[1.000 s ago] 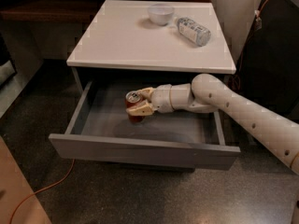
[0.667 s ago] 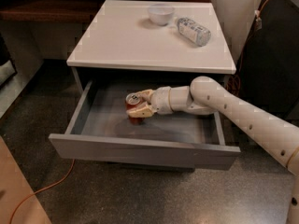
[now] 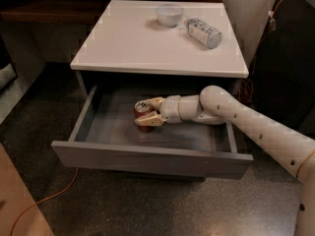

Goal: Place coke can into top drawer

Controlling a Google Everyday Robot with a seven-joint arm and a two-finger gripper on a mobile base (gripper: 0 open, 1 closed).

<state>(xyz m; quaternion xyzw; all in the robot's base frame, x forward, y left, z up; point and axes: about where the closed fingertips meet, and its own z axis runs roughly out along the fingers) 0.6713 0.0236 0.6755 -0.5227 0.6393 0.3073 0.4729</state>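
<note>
Red coke can (image 3: 142, 107) stands upright in the end effector (image 3: 146, 113), which we read as opened around it, low inside the open top drawer (image 3: 147, 157). We judge this the placing step: the can looks at or just above the drawer floor, and we can't tell which. Next move calls for backing out along the arm without tipping it. Above and behind the end effector, the white desk (image 3: 138, 43) carries a white bowl (image 3: 169, 14) and a clear plastic bottle (image 3: 204, 32) lying down. Below it, past the drawer front, are a dark speckled floor (image 3: 128, 205) and an orange cable (image 3: 47, 204).
</note>
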